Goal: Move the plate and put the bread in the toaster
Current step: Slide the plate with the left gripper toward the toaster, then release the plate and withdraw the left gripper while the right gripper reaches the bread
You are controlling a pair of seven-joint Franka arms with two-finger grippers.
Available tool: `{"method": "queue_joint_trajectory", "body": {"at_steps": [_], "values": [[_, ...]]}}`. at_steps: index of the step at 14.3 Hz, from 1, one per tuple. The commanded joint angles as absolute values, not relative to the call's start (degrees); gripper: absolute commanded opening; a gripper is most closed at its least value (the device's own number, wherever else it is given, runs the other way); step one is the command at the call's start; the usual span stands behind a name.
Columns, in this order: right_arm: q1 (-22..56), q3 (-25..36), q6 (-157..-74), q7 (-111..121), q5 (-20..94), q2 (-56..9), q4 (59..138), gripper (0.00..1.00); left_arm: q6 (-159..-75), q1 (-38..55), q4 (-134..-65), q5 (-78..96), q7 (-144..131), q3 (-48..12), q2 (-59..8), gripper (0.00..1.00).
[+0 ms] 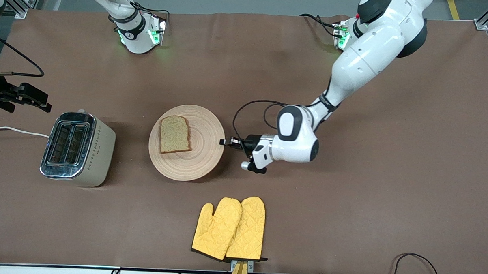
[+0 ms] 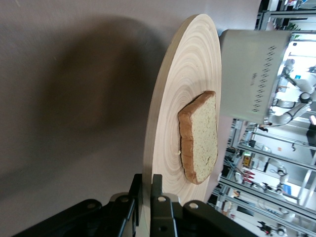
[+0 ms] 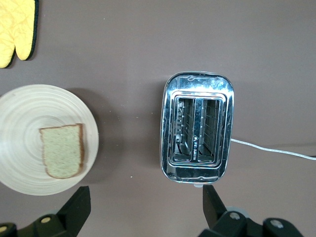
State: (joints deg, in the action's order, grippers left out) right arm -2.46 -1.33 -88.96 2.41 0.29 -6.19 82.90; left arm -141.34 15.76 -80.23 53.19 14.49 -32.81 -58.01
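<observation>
Right gripper (image 1: 32, 99), jaws spread wide, hovers above the toaster (image 1: 78, 148) at the right arm's end of the table. Beside the toaster, the plate (image 1: 198, 159) carries the bread (image 1: 174, 134). Left gripper (image 1: 226, 142) is clamped on the plate's rim at the edge toward the left arm's end.

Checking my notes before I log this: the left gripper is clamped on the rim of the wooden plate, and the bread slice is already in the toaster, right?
Not quite. The bread slice lies on the wooden plate, and the toaster slots are empty, as the right wrist view shows. The left gripper is indeed clamped on the plate's rim.
</observation>
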Motion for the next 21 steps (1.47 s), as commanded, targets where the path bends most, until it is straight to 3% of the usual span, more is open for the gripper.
{"method": "queue_joint_trajectory", "body": {"at_steps": [1, 3, 4, 5, 6, 8, 12, 14, 19, 21], "values": [[-1.1, -0.2, -88.6, 1.5, -0.4, -5.1, 83.8, 1.00, -142.1, 16.9, -76.1, 55.0, 18.9, -33.2, -61.8, 0.00], [-0.9, -0.3, -88.6, 2.0, -0.4, -5.4, 83.6, 1.00, -142.4, 16.6, -76.2, 55.0, 19.5, -33.2, -62.2, 0.07], [-0.5, -0.4, -88.6, 2.1, -0.4, -5.4, 83.5, 1.00, -142.4, 16.2, -76.3, 55.0, 19.6, -33.2, -62.1, 0.23], [0.2, -0.4, -88.6, 2.1, -0.5, -5.4, 83.4, 1.00, -142.3, 15.8, -76.4, 55.0, 19.6, -33.2, -61.7, 0.55], [0.3, -0.4, -88.6, 2.0, -0.4, -5.4, 83.4, 1.00, -142.4, 15.1, -76.5, 55.1, 19.3, -33.2, -61.4, 0.97], [0.0, -0.4, -86.2, 1.4, 0.1, -5.4, 83.9, 1.00, -140.6, 11.4, -76.5, 54.4, 18.1, -33.3, -59.6, 1.00], [3.5, -1.7, -85.9, -14.2, 0.7, -5.1, 89.5, 1.00, -122.6, 2.6, -75.8, 38.2, 16.5, -29.2, -54.2, 1.00], [6.7, -1.7, -87.4, -26.8, 0.7, -4.4, 93.8, 1.00, -111.6, -2.1, -70.8, 34.1, 16.3, -28.7, -54.2, 1.00], [8.6, -1.8, -112.8, -45.9, 5.8, 5.5, 121.2, 1.00, -97.7, -10.6, -67.3, 18.5, 16.3, -28.4, -47.9, 1.00], [11.1, -1.8, -119.2, -57.2, 6.1, 5.9, 126.0, 1.00, -95.5, -10.8, -67.3, 8.9, 16.3, -28.3, -42.8, 1.00]]}}
